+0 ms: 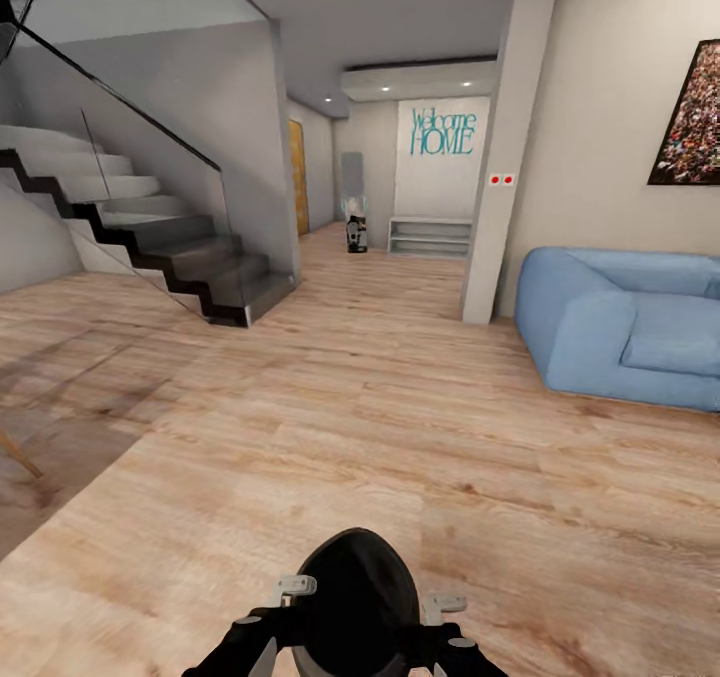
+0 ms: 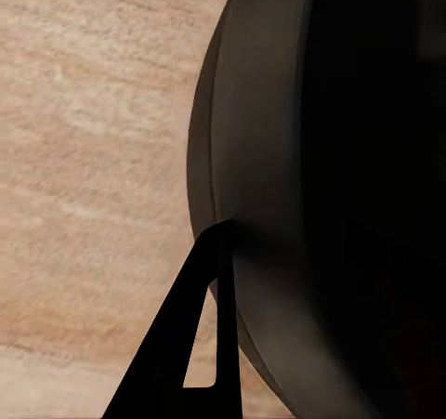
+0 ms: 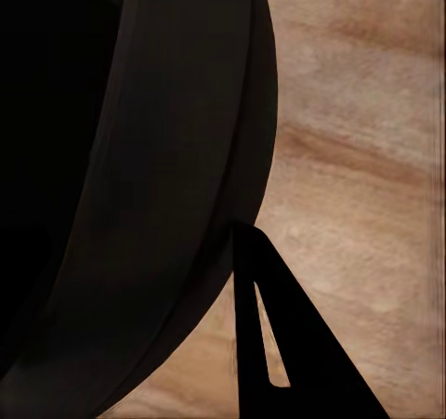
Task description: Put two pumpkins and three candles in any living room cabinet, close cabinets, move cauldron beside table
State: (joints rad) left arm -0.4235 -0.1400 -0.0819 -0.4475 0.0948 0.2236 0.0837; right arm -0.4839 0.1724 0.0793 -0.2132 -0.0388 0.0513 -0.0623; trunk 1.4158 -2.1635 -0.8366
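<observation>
No pumpkins, candles, cabinet or table are in view. I am on an open wooden floor (image 1: 380, 417). The dark rounded cauldron (image 1: 358, 597) sits at the bottom of the head view, with both black arms holding it from either side. In the left wrist view, one black finger (image 2: 209, 289) rests close against the dark curved cauldron (image 2: 316, 196), over the floor. The right wrist view has one black finger (image 3: 265, 335) against the same dark cauldron (image 3: 158, 205). The other finger of each gripper is hidden.
A blue sofa (image 1: 630, 327) stands at the right, under a framed picture (image 1: 690, 122). A grey pillar (image 1: 505, 147) rises ahead. A staircase (image 1: 150, 237) with a glass rail climbs at the left. A hallway beyond ends at a low pale shelf (image 1: 430, 237). A wooden leg (image 1: 20, 455) pokes in at the left edge.
</observation>
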